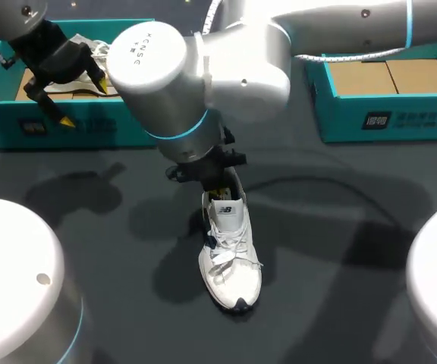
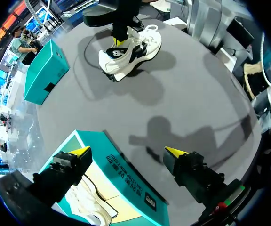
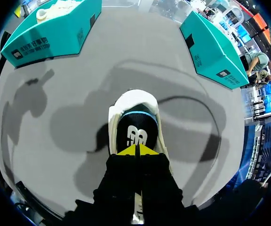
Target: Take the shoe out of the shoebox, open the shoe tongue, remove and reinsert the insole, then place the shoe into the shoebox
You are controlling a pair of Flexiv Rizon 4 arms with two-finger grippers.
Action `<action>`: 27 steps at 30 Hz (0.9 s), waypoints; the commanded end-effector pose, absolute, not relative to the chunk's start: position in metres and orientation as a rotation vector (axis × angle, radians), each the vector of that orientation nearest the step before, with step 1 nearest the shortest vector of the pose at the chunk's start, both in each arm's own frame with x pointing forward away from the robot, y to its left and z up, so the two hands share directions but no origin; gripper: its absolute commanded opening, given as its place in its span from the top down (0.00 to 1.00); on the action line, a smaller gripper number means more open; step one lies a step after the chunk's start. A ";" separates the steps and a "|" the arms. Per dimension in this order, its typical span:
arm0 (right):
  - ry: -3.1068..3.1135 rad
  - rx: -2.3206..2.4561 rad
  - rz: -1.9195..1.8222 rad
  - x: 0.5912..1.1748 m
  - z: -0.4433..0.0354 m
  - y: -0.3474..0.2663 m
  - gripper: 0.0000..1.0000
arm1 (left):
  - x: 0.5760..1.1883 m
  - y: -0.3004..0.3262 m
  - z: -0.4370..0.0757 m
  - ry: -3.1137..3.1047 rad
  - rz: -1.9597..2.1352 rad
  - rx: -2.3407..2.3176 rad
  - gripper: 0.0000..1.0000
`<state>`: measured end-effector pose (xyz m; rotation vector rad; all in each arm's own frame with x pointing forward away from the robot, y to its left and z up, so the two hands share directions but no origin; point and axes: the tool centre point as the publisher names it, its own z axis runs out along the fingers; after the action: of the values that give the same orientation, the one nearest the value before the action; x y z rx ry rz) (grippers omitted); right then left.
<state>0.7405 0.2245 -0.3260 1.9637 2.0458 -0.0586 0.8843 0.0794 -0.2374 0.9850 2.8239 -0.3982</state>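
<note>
A white laced sneaker with navy trim (image 1: 230, 258) is laid at the table's centre, toe toward 6 o'clock. It is judged light and soft-sided, stiff only at the sole. Its white padded tongue (image 3: 136, 134) is the likely hold. The right gripper (image 3: 136, 150) is closed there, tips together. The left gripper (image 2: 128, 151) is spread wide over the teal cardboard shoebox (image 1: 89, 125) at 10 o'clock.
</note>
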 end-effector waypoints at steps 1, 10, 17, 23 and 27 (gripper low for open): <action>1.943 1.980 -0.139 0.739 -0.337 0.230 1.00 | 0.884 0.080 -0.237 2.825 -0.393 0.987 0.00; 1.852 2.026 -0.180 0.731 -0.337 0.215 1.00 | 0.884 0.080 -0.237 2.825 -0.393 0.987 0.00; 1.810 2.039 -0.221 0.723 -0.349 0.199 1.00 | 0.884 0.080 -0.237 2.825 -0.393 0.987 0.00; 1.816 2.063 -0.217 0.721 -0.367 0.190 1.00 | 0.884 0.080 -0.237 2.825 -0.393 0.987 0.00; 1.836 2.066 -0.221 0.722 -0.378 0.191 1.00 | 0.884 0.080 -0.237 2.825 -0.393 0.987 0.00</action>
<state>0.7257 0.1911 -0.3675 1.9187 2.0047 -0.2738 0.8843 0.0795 -0.2371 0.9851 2.8241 -0.3977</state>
